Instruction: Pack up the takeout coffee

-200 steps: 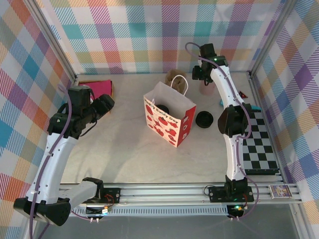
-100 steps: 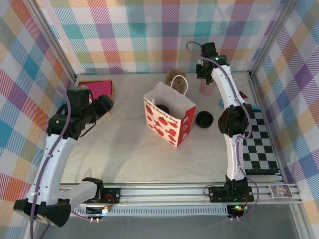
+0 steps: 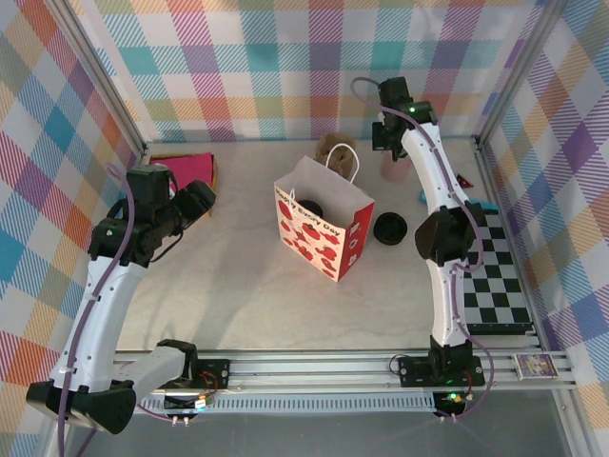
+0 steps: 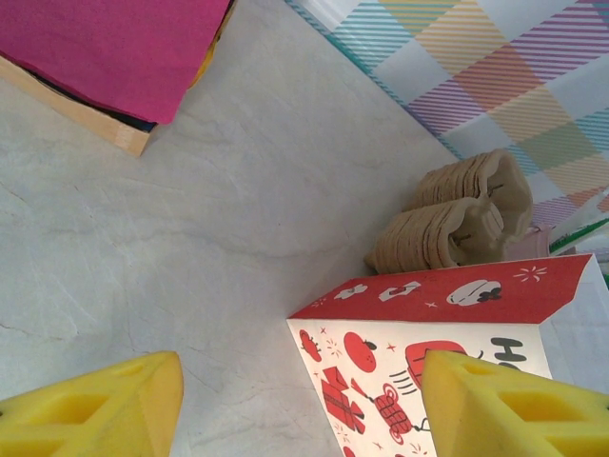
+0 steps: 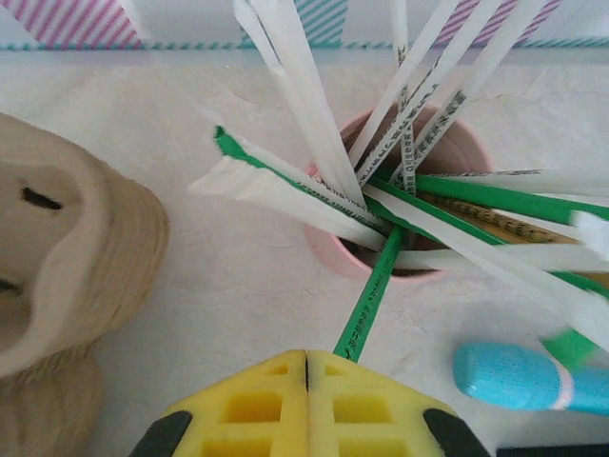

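A white and red paper bag [image 3: 324,224] stands open mid-table. Inside it shows a round black lid [image 3: 311,207], the top of the takeout coffee; the cup under it is hidden. My right gripper [image 3: 384,136] hangs at the back beside a pink cup [image 5: 468,145] of wrapped straws. Its jaws [image 5: 306,354] are almost shut, pads slightly apart. A green straw [image 5: 373,286] slants from the cup and vanishes behind the right fingertip; I cannot tell if it is pinched. My left gripper [image 3: 196,202] is open left of the bag [image 4: 428,381], its fingers [image 4: 105,405] wide apart above the table.
A loose black lid [image 3: 390,228] lies right of the bag. Stacked brown pulp carriers [image 3: 333,148] sit behind the bag. Pink napkins on a wooden tray [image 3: 190,167] lie back left. A checkered mat [image 3: 495,276] lies at the right, and a blue object [image 5: 519,376] lies near the pink cup.
My right gripper has closed from half open to almost shut by the straw cup and shifted slightly back. The left arm has barely moved.
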Motion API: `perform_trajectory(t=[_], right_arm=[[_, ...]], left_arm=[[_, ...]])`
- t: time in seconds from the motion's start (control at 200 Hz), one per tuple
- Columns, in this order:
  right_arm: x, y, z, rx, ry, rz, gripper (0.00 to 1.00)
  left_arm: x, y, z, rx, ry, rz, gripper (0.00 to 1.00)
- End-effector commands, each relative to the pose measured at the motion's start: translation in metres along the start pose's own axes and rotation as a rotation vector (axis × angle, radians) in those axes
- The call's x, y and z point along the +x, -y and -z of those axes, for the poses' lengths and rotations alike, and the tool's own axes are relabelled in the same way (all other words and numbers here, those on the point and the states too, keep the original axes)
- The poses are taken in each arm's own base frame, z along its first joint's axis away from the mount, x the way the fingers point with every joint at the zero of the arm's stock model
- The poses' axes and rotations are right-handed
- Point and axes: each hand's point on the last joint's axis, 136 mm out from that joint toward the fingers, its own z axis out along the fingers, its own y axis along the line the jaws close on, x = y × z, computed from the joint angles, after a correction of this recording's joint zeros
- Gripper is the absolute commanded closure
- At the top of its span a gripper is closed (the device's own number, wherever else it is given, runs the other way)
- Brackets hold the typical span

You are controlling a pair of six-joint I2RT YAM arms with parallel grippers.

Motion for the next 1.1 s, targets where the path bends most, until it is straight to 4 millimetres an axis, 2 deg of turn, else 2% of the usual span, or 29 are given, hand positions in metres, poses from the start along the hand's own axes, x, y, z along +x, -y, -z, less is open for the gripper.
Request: perform_trajectory(t=[0.0, 0.175, 0.27, 0.51, 0.6, 0.7, 0.79, 0.895, 0.975, 1.095], right_arm=[[-0.028, 0.0, 0.111, -0.032, 0.182, -0.002, 1.0], [-0.021, -0.021, 0.199, -0.161, 0.279, 0.008, 1.0], [-0.007, -0.037, 0.245, -0.244, 0.316, 0.026, 1.0], [0.026, -0.057, 0.359, -0.501, 0.435, 0.024, 1.0], [0.042, -0.063, 0.388, -0.597, 0.442, 0.028, 1.0], [0.065, -0.068, 0.405, -0.667, 0.405, 0.052, 1.0], [0.084, -0.073, 0.407, -0.705, 0.351, 0.075, 1.0], [0.107, -0.076, 0.392, -0.702, 0.251, 0.093, 1.0], [0.123, -0.079, 0.373, -0.674, 0.157, 0.114, 1.0], [0.136, -0.091, 0.348, -0.658, 0.064, 0.137, 1.0]], left_arm=[[-0.011, 0.004, 0.005, 0.038, 0.053, 0.001, 0.33], [-0.017, 0.009, 0.003, 0.059, 0.067, 0.002, 0.33], [-0.019, 0.01, 0.001, 0.059, 0.075, -0.004, 0.33], [-0.029, 0.017, -0.005, 0.082, 0.099, 0.006, 0.33], [-0.032, 0.017, -0.006, 0.072, 0.102, -0.009, 0.34], [-0.035, 0.015, -0.006, 0.06, 0.111, -0.021, 0.33], [-0.038, 0.012, -0.005, 0.046, 0.118, -0.022, 0.34], [-0.041, 0.009, -0.003, 0.038, 0.128, -0.021, 0.33], [-0.043, 0.008, -0.001, 0.032, 0.136, -0.023, 0.34], [-0.044, 0.004, 0.001, 0.021, 0.146, -0.021, 0.34]])
